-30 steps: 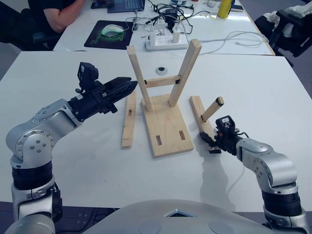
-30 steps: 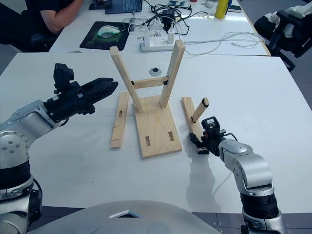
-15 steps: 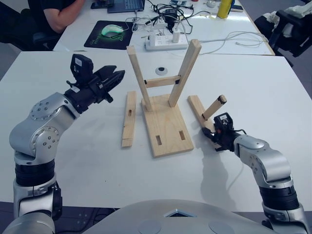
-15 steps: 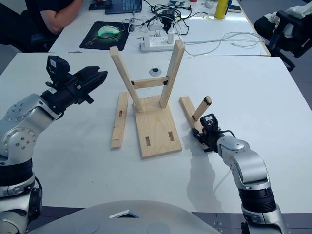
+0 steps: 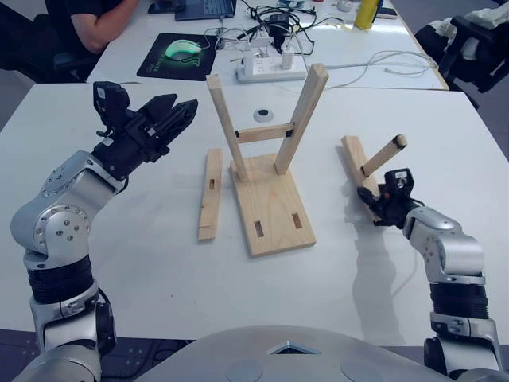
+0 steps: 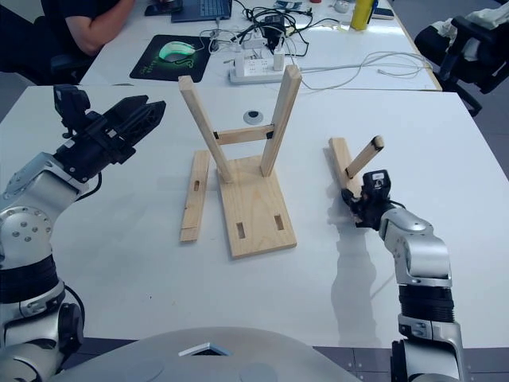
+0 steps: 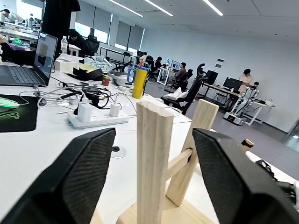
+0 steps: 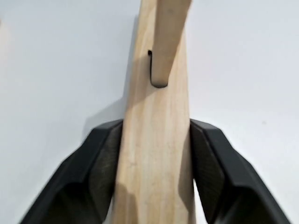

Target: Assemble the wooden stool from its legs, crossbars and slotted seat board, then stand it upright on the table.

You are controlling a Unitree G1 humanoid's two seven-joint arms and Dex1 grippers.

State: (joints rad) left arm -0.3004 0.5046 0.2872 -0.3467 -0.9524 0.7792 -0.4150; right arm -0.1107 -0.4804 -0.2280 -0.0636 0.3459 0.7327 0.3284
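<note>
Our left gripper [image 5: 176, 110] hangs in the air at about ten o'clock from the seat board [image 5: 274, 215]. Its two fingers are spread wide and hold nothing. It points at the standing legs [image 5: 227, 131], so we think it is ready to steady one of them or to go down for a piece.

A loose leg [image 5: 211, 193] lies flat on the table [image 5: 143, 263], just beside the board at nine o'clock, with its slot facing up.

The board lies flat in the middle. The standing legs are stuck in its far end, at twelve o'clock, and a crossbar [image 5: 265, 133] joins them. The two slots at six o'clock are bare, so we guess the stool is half built.

At three o'clock, well apart from the board, our right gripper [image 5: 382, 205] squeezes the near end of another leg [image 5: 354, 157]. A second crossbar [image 5: 384, 154] sticks up from it at a slant. We think this pair goes into the bare slots. We cannot tell if it touches the table.
</note>
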